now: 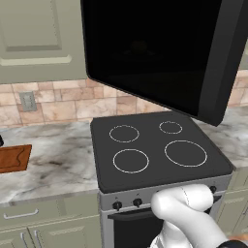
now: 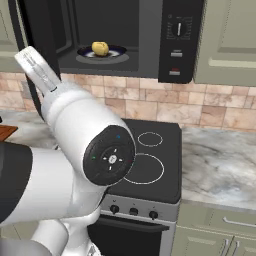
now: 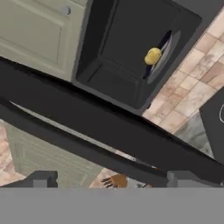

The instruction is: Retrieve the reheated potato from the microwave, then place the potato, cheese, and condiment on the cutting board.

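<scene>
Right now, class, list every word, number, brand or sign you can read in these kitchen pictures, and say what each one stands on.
No text can be read anywhere.
Microwave control panel: faint tick marks around the knob and pale marks on the buttons, too small and blurred to read.
Stove top: white burner rings, not lettering.
Stove knobs: no legible marks.
Arm joint cap: a few coloured dots and a small white mark, not readable as text.
</scene>
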